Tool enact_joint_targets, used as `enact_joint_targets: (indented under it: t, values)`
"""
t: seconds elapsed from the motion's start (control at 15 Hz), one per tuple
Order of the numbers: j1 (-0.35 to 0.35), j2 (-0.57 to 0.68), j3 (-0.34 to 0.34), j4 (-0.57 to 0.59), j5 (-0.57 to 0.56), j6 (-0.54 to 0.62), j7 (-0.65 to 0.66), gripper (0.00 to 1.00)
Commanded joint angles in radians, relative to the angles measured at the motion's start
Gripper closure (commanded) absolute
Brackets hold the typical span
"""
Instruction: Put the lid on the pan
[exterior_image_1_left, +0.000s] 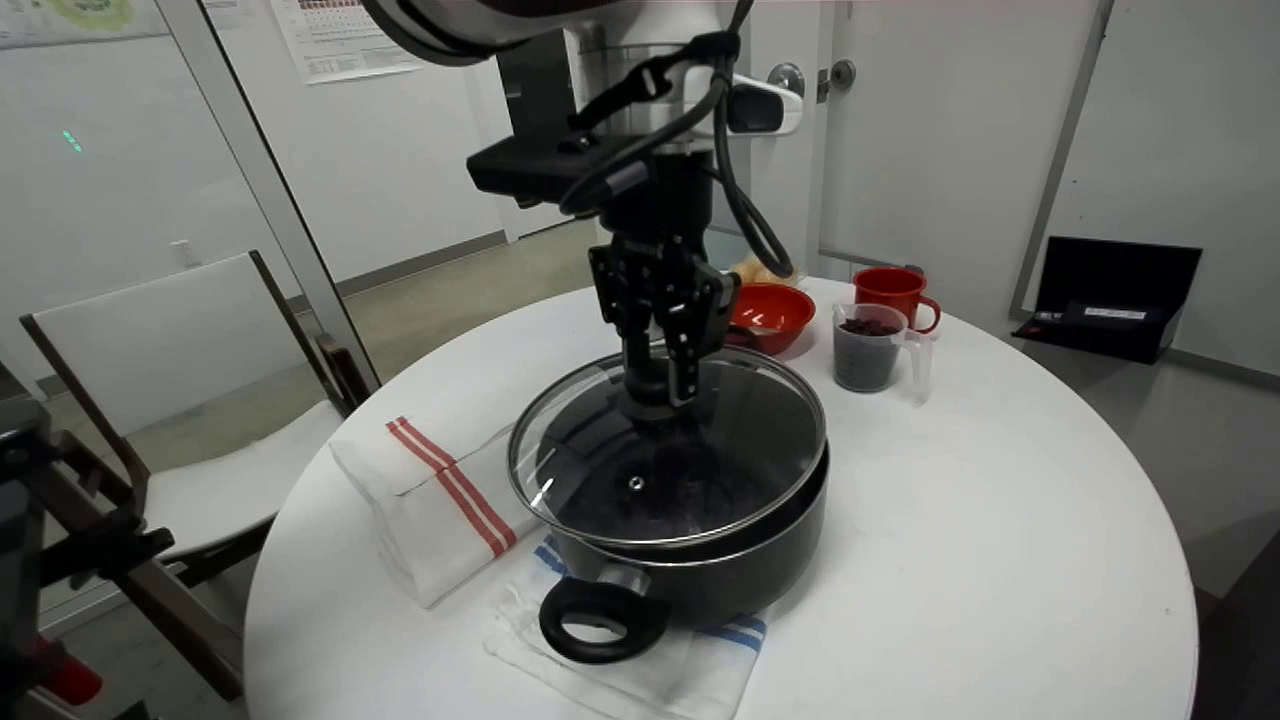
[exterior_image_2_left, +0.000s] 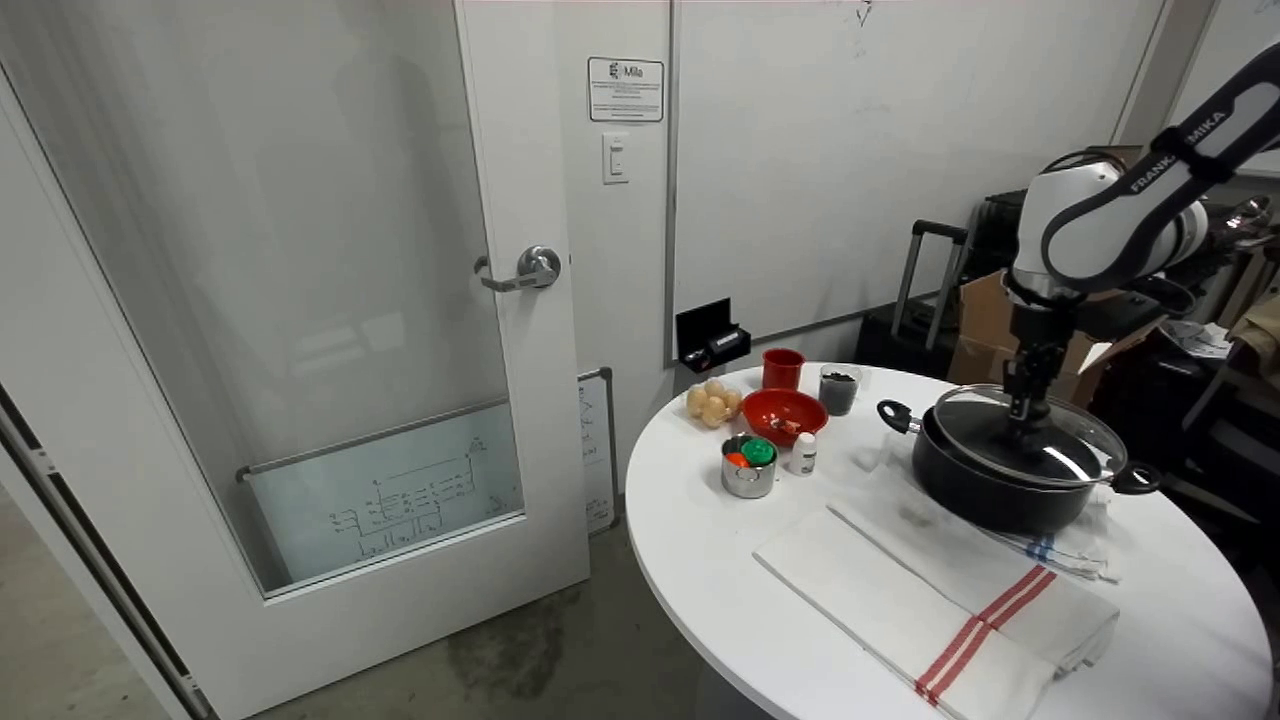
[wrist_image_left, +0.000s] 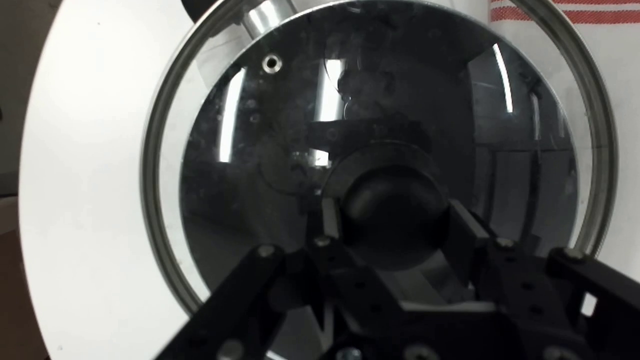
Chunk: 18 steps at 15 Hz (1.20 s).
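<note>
Because the glass lid (exterior_image_1_left: 690, 462), held over the black pan (exterior_image_1_left: 740, 572), is probably stiff, slick and breakable, its round knob (wrist_image_left: 395, 205), pinched by the part-closed Robotiq gripper (wrist_image_left: 398, 218), seems the surest hold.

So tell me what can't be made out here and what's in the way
- Pan contents, if any: wrist view, hidden by reflections on the lid and by fingers.
- Blue-striped towel, middle: under the pan, in an exterior view.
- Writing on the low whiteboard: too small in an exterior view.
- Rest of the arm: cut off by the right edge in an exterior view.
</note>
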Motion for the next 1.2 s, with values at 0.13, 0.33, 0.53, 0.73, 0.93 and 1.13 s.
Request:
enact_joint_targets:
  t: [0.13,0.33,0.53,0.73,0.93,1.13]
  values:
    - [-0.005,0.019,0.002,0.043,0.021,-0.006,-0.005,0.74]
    - [-0.007,0.03,0.003,0.056,0.024,-0.009,-0.006,0.74]
    - [-0.009,0.038,0.004,0.066,0.026,-0.01,-0.008,0.74]
    - [-0.01,0.044,0.005,0.076,0.028,-0.011,-0.009,0.74]
    - [-0.011,0.053,0.007,0.085,0.029,-0.011,-0.01,0.74]
    - [-0.011,0.058,0.007,0.09,0.03,-0.013,-0.01,0.74]
